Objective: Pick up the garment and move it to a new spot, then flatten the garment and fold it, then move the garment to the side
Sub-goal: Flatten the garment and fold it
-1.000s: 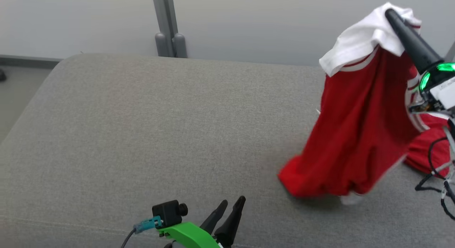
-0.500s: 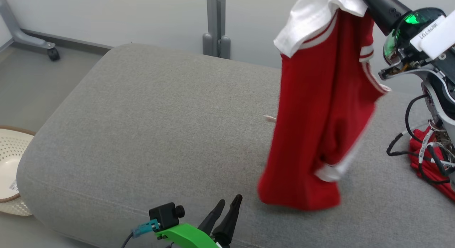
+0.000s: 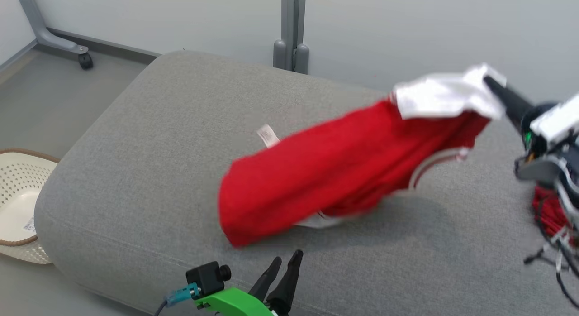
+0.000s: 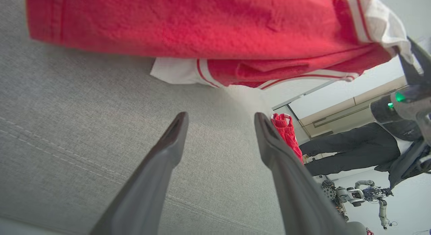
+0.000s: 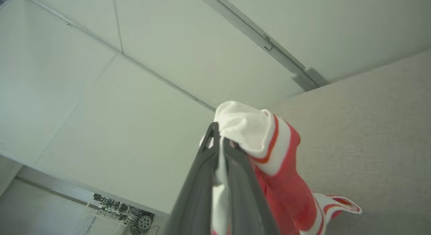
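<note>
Right claw (image 3: pixel 491 83) clamped red T-shirt (image 3: pixel 325 171) at 2 o'clock — cloth slanted toward 8 over grey cushion (image 3: pixel 135 148); left claw (image 3: pixel 286 259) fully open, empty.

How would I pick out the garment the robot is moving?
Start at the big grey cushion. Across its middle stretches a red shirt with white sleeves, its white end pinched in the right end effector. Unlike the other red cloth, bunched at the cushion's right end, this one is held up at one end.
</note>
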Controlling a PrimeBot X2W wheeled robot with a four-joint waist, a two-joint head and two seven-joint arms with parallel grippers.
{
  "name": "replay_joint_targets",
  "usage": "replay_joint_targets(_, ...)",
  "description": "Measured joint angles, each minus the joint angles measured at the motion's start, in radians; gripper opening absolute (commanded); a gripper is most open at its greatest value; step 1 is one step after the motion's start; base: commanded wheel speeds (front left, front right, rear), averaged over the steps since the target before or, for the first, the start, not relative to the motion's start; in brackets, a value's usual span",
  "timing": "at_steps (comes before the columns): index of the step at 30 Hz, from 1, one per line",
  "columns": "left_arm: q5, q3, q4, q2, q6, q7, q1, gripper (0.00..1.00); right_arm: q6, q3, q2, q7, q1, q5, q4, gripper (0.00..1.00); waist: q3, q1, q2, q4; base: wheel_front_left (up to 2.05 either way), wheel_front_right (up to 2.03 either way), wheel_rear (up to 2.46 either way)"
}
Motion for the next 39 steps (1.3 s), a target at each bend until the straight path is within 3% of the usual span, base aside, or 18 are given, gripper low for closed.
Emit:
replay_joint_targets(5, -0.008, -0.016, 0.016, 0.000, 0.000, 0.009, 0.006, 1.00, -0.001, -0.018, 0.009, -0.039, 0.223, 0.010, 0.089, 0.00, -0.006, 0.0000, 0.0000, -0.009, 0.00, 0.00, 0.00)
replay_joint_targets(13, -0.006, 0.012, -0.001, 0.016, 0.001, 0.007, 0.015, 1.00, 0.000, -0.035, 0.047, -0.069, 0.286, 0.035, 0.055, 0.00, 0.007, 0.0000, 0.0000, -0.066, 0.00, 0.00, 0.00)
replay_joint_targets(23, 0.001, 0.087, 0.044, 0.086, 0.040, 0.056, -0.139, 1.00, 0.000, -0.002, -0.010, -0.080, 0.422, -0.016, 0.009, 0.00, 0.067, 0.0000, 0.0000, -0.138, 0.00, 0.00, 0.00)
replay_joint_targets(32, 0.024, 0.110, 0.193, 0.190, 0.047, 0.161, -0.302, 1.00, 0.007, 0.039, 0.026, -0.101, 0.425, -0.049, -0.051, 0.00, 0.164, 0.0000, 0.0000, -0.217, 0.00, 0.00, 0.00)
replay_joint_targets(39, 0.015, 0.125, 0.279, 0.230, 0.012, 0.207, -0.399, 1.00, 0.033, 0.053, 0.044, -0.115, 0.375, -0.065, -0.099, 0.00, 0.267, 0.0000, 0.0000, -0.295, 0.00, 0.00, 0.00)
